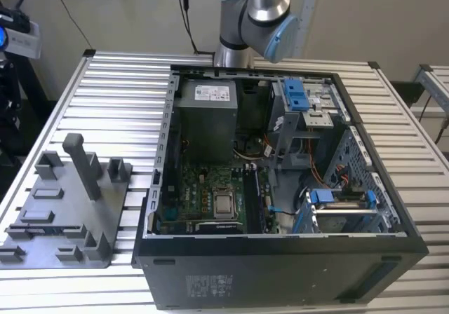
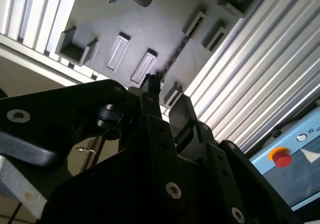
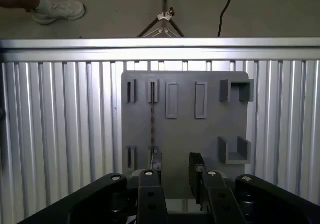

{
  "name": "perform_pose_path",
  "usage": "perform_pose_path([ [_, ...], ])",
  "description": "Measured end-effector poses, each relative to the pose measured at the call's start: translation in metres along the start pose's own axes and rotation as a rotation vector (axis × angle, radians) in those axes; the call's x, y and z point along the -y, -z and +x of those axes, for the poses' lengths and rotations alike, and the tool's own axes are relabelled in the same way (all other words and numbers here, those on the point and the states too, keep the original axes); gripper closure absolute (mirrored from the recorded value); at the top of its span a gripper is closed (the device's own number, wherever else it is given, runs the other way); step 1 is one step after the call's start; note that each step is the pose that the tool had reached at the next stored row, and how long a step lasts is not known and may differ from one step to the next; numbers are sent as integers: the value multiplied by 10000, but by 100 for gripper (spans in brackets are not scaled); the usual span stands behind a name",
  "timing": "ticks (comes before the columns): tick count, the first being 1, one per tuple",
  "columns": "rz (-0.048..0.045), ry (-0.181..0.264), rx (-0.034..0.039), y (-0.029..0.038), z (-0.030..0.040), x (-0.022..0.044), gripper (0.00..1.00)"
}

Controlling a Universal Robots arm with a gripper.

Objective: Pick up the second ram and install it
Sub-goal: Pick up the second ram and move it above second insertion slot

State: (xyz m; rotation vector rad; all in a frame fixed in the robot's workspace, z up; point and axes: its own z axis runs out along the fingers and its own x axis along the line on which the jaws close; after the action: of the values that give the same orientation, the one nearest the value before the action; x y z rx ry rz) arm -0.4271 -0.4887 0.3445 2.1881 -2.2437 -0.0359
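The pincer (image 3: 175,159) hangs over the near edge of the grey tray (image 3: 200,139), released: its two dark fingers (image 3: 150,181) stand apart with bare tray showing between them, and nothing is gripped. The second ram (image 3: 152,124) sits in the tray, standing on its long edge as a thin dark line that runs between a pair of narrow slots, beside two shallow rectangular recesses (image 3: 171,100). One pincer finger lines up with the end of the strip nearest it; I cannot tell if they touch. In the second wrist view the same strip (image 2: 176,51) shows as a thin dotted line crossing the tray (image 2: 150,24) just past the fingertips. The tray also carries a U-shaped bracket (image 3: 235,151) and, in the exterior view, a tall upright post (image 1: 83,163). The tray (image 1: 105,219) rests on the slatted metal surface (image 1: 421,153). Just beside it, to the exterior view's right, lies an open computer case (image 1: 280,279) containing a green motherboard (image 1: 203,188) and a grey power supply (image 1: 207,118).
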Motion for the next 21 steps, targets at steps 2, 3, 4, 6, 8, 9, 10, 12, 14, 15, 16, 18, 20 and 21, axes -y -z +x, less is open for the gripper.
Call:
perform_pose_path([
  [2, -2, 0, -1, -10, 15, 0, 64],
  [3, 0, 0, 0, -17, 20, 1, 64],
  [4, 1, 0, 1, -26, 25, 1, 64],
  [6, -1, -1, 0, -47, 32, 1, 64],
  [8, -2, 1, -1, -76, 38, 3, 64],
  [9, -2, 0, -1, -94, 40, 3, 64],
  [10, -1, 0, 1, -112, 42, 3, 64],
  [12, -1, 0, 1, -150, 46, 4, 64],
  [14, -2, 0, 0, -185, 49, 5, 64],
  [15, -1, 0, 1, -204, 51, 5, 64],
  [16, -1, 0, 1, -222, 52, 4, 64],
  [18, -1, 0, 1, -259, 55, 1, 64],
  [20, -1, 1, 1, -295, 57, -4, 64],
  [21, -2, 1, 1, -313, 58, -8, 64],
])
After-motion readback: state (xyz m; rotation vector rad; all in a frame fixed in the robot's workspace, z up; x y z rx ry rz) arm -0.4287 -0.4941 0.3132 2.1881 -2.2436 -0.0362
